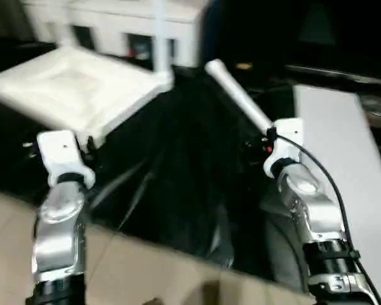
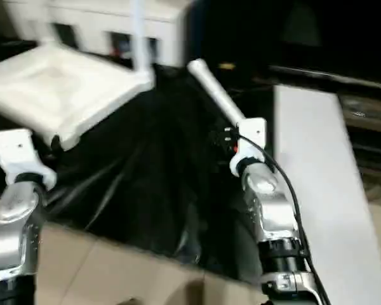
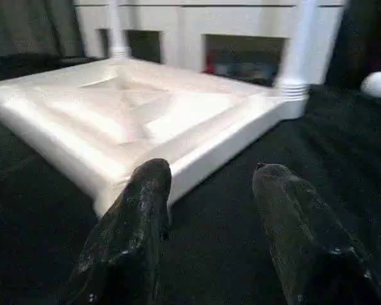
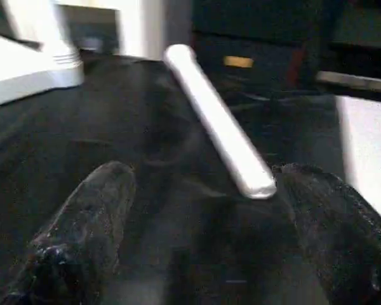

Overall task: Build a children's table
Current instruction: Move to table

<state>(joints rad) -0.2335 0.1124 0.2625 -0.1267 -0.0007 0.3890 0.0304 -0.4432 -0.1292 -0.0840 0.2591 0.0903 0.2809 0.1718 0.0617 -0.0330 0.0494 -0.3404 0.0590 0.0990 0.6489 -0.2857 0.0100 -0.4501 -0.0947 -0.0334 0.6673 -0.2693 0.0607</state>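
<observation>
With the table top (image 1: 76,82) lying underside up on the black sheet (image 1: 178,178), its sockets face you, which is how the legs go in. Two fitted legs (image 3: 295,47) already stand at the far corners. Your left tool (image 3: 206,235) hangs open just short of the top's near corner, holding nothing. Your right tool (image 4: 203,241) is open too, its fingers (image 4: 89,222) spread above and short of the near end of a loose leg (image 4: 216,121) that lies on the sheet, pointing away towards the top. That isn't the line-up for a grab; you couldn't close on that end from there.
</observation>
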